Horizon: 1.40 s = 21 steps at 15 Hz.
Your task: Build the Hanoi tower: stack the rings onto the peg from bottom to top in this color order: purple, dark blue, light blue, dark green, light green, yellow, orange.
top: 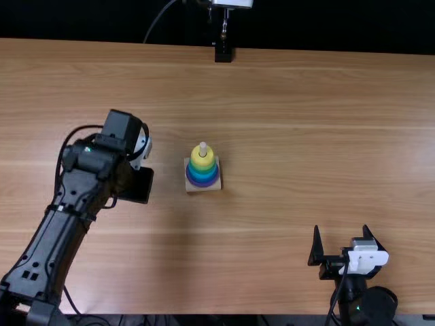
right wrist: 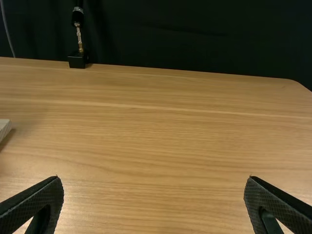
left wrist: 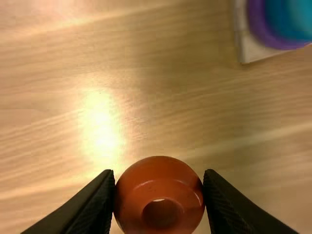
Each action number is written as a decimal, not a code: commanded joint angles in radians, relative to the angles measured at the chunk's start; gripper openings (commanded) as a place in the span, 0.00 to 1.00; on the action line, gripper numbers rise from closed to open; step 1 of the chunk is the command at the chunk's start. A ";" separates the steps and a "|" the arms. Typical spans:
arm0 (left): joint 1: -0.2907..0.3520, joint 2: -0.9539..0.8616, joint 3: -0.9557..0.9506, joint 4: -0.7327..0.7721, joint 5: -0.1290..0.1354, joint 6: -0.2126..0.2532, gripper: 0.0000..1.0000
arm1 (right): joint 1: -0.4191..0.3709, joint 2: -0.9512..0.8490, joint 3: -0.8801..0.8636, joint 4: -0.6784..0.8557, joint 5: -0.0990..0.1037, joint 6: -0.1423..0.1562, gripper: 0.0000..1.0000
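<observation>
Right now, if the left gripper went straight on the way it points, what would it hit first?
Most likely the light brown wooden tabletop: the left gripper, clasping an orange ring, seems to point down at it. The pale square wooden base sits off to one side. Distance is unclear.

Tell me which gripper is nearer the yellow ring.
Left. The left gripper, holding the orange ring, is a short way to the left of the yellow ring; the right gripper is farther off, to its right and near the table's near edge.
</observation>
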 commanded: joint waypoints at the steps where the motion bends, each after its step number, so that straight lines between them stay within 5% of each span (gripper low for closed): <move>1: 0.004 0.075 0.127 -0.073 -0.003 0.001 0.00 | -0.006 -0.013 -0.056 -0.068 -0.006 -0.002 1.00; 8: -0.060 0.362 0.736 -0.351 0.005 -0.003 0.00 | -0.006 -0.013 -0.056 -0.068 -0.006 -0.002 1.00; 12: -0.131 0.391 0.803 -0.355 0.014 -0.097 0.00 | -0.006 -0.013 -0.056 -0.068 -0.006 -0.002 1.00; 21: -0.224 0.508 0.940 -0.339 0.016 -0.102 0.00 | -0.006 -0.013 -0.056 -0.068 -0.006 -0.002 1.00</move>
